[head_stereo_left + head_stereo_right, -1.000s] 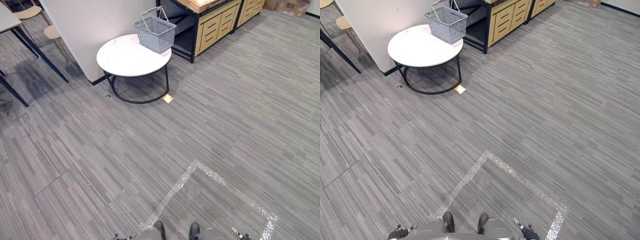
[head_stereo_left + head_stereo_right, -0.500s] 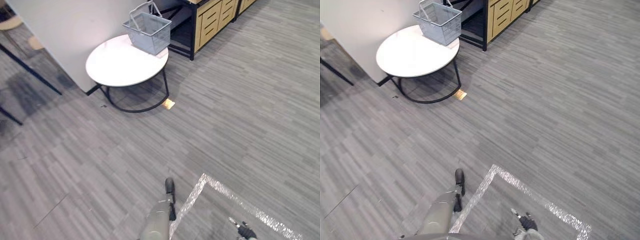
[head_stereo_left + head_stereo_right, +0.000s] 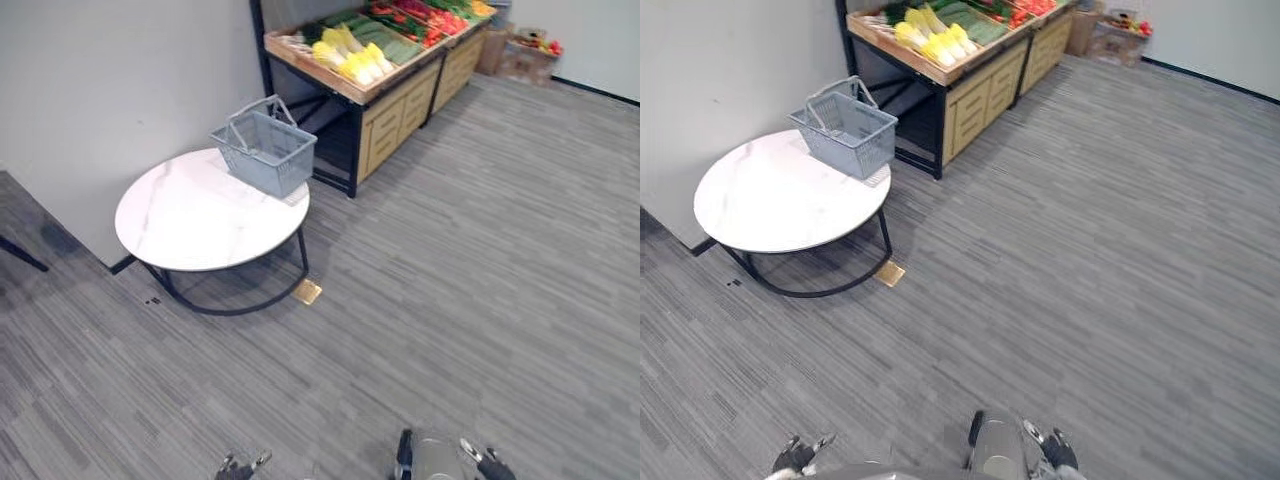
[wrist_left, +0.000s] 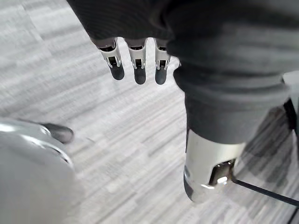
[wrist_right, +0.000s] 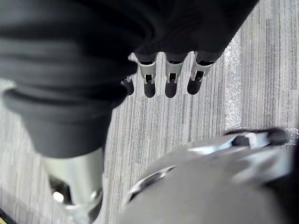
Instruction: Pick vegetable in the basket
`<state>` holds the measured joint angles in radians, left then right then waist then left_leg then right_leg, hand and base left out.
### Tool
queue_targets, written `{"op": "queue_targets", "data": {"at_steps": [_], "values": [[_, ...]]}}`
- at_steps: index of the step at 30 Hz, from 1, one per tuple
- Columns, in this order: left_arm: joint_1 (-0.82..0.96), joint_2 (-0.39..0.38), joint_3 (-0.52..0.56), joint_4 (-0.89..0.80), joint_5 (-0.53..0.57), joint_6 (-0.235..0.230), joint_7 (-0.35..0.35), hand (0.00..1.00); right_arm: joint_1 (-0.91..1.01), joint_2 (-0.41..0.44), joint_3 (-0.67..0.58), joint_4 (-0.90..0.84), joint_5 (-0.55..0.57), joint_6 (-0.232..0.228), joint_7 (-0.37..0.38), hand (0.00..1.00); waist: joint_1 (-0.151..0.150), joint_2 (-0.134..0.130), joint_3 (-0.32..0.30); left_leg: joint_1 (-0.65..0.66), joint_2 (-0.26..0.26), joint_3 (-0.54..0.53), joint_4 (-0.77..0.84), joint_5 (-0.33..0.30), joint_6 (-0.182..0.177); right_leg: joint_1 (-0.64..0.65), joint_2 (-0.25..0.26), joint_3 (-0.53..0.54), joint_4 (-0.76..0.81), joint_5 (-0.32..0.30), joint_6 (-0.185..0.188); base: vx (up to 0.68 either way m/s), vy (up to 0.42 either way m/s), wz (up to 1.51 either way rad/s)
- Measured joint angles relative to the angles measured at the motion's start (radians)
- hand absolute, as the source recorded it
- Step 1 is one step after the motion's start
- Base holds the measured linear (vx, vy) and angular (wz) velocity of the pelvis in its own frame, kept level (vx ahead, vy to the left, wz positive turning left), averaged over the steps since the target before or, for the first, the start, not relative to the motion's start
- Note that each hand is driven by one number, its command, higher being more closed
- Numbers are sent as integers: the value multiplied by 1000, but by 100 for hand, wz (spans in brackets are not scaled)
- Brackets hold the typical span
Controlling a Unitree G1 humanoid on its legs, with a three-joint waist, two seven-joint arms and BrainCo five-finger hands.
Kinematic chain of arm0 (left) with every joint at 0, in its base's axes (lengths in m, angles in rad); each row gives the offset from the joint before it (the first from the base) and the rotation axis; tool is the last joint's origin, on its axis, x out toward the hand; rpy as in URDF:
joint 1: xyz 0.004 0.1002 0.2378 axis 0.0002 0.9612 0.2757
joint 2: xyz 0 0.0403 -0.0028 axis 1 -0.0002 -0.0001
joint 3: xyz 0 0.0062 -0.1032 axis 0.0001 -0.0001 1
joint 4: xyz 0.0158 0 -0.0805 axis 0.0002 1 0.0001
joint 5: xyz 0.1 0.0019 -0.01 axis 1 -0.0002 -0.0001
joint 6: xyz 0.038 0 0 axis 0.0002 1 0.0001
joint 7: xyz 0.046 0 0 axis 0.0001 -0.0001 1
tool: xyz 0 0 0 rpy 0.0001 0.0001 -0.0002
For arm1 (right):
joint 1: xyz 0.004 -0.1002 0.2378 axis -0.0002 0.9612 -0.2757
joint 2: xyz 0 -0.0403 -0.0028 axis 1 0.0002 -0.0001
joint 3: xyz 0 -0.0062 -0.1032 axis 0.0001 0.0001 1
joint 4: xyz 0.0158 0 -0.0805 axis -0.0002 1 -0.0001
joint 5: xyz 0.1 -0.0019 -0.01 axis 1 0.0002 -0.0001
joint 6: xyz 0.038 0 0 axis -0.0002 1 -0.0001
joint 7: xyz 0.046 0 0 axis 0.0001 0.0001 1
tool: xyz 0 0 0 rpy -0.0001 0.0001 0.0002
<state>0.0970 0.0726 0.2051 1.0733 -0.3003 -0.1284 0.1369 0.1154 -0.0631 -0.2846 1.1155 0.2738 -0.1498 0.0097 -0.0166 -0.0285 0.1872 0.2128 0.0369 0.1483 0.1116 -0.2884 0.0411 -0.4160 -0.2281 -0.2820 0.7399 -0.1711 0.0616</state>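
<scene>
Round white table (image 3: 190, 225) standing on grey carpet floor (image 3: 480, 280), grey basket (image 3: 265, 155) sitting at its far edge, wooden stand (image 3: 385, 115) beyond carrying yellow and green vegetables (image 3: 355, 62).

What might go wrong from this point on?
1. The basket sits near the table's edge, on the side towards the stand; a clumsy reach might knock it off.
2. The floor plate by the table's base may catch a foot on the approach.
</scene>
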Motion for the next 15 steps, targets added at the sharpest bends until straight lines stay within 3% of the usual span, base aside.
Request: {"op": "queue_targets", "data": {"at_steps": [1,3,4,5,6,9,11,12,13,15], "values": [[-4,-10,5,1,0,0,-1,0,4,4,-7,0,0,2,0,0,-7,5,2,19,11,-10,-11,-5,-8,-4,7,2,-111,13,10,644,-240,90],[-15,-43,29,1,2,0,-7,0,15,10,-28,-1,-1,10,-2,0,-15,16,12,83,47,-42,-45,-23,-39,7,40,72,-513,128,28,700,-310,87],[-15,-44,39,2,2,0,-7,0,23,11,-28,-1,-2,11,-1,0,-14,12,12,97,53,-55,-43,-30,-51,17,39,87,-577,155,30,738,-336,69],[-17,-57,64,8,2,1,-7,0,27,7,-33,-3,-2,12,-1,0,-13,29,19,134,86,-75,-34,-34,-60,37,59,100,-551,297,23,747,-324,49],[-23,-78,82,24,3,0,-10,0,23,-2,-38,-8,-3,12,-1,0,-8,53,23,136,112,-79,-14,-9,-85,14,68,95,-458,279,3,738,-320,39],[-21,-102,116,42,3,1,-19,0,3,-10,-60,-13,-40,12,1,0,-6,76,19,127,170,-124,122,135,-136,3,86,60,-222,75,-36,793,-384,20],[-25,-101,119,41,3,1,-26,0,-4,-13,-60,-18,-40,15,0,0,-15,88,24,-7,215,-159,408,272,-154,81,111,16,-238,6,-51,566,-264,24],[-31,-94,117,37,0,0,-27,0,-3,-19,-58,-18,-40,15,-2,0,-14,90,34,-126,262,-154,645,347,-164,153,141,-4,-292,-7,-62,672,-245,17],[-39,-88,117,28,-4,0,-30,0,-4,-22,-58,-13,-40,16,-10,0,-5,99,38,-210,298,-103,847,286,-151,239,165,-11,-344,-12,-70,557,-186,10],[-38,-69,114,15,-4,-1,-32,0,-4,-21,-40,-6,-40,16,-17,0,0,72,52,-299,295,-18,974,194,-123,367,168,-11,-425,-13,-72,477,-109,2]]}}
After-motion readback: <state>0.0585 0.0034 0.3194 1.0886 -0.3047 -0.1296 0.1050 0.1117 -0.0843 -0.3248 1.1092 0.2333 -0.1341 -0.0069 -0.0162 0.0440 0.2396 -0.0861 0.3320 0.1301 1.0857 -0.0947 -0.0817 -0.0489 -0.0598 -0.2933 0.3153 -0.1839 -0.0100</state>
